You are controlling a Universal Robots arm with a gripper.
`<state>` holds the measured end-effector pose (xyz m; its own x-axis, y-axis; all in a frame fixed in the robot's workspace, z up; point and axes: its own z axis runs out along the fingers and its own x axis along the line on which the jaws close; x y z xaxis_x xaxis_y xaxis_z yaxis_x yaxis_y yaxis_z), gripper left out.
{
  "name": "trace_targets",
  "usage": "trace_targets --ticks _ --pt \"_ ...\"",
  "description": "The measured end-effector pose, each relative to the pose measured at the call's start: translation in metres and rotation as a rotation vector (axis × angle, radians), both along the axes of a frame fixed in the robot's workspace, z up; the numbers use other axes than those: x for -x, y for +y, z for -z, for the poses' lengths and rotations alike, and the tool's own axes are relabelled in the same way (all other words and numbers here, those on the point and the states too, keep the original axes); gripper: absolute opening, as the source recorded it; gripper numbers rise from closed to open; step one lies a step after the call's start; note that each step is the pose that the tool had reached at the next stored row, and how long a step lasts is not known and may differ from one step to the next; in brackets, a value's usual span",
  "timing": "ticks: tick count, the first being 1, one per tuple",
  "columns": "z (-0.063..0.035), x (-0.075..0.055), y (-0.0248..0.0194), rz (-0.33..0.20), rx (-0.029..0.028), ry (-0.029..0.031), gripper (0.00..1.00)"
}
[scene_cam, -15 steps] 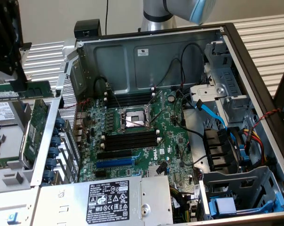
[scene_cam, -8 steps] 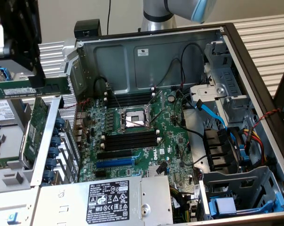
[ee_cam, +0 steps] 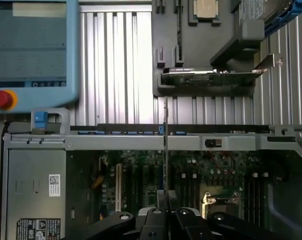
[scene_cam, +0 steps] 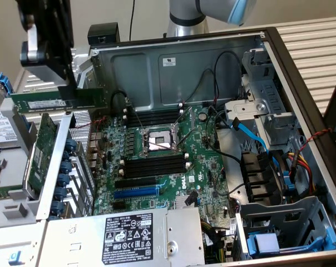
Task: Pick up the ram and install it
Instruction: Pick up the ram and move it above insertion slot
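With the gripper [scene_cam: 72,83] clenched on the ram [scene_cam: 51,102], held aloft over the open case's [scene_cam: 179,67] edge at the exterior view's left, pickup looks done; seating it in the memory slots [scene_cam: 154,165] is not yet done.

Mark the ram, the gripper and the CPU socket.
ram [scene_cam: 57,102], exterior view, middle of the green stick.
gripper [ee_cam: 167,216], wrist view, midway between its fingertips.
CPU socket [scene_cam: 157,139], exterior view, centre of the metal frame.

You have the ram [scene_cam: 51,102], a long thin green stick with a white label, held level and on edge, up above the open computer case's [scene_cam: 157,64] side.
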<state>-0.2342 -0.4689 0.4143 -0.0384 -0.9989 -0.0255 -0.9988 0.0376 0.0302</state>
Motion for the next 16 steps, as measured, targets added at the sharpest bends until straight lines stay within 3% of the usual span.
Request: trace_targets --ticks 10,16 --pt "0.0000 -0.030 0.0164 0.000 0.0012 0.0001 0.12" --pt "0.0000 -0.050 0.0240 0.000 0.0013 0.0001 0.12"
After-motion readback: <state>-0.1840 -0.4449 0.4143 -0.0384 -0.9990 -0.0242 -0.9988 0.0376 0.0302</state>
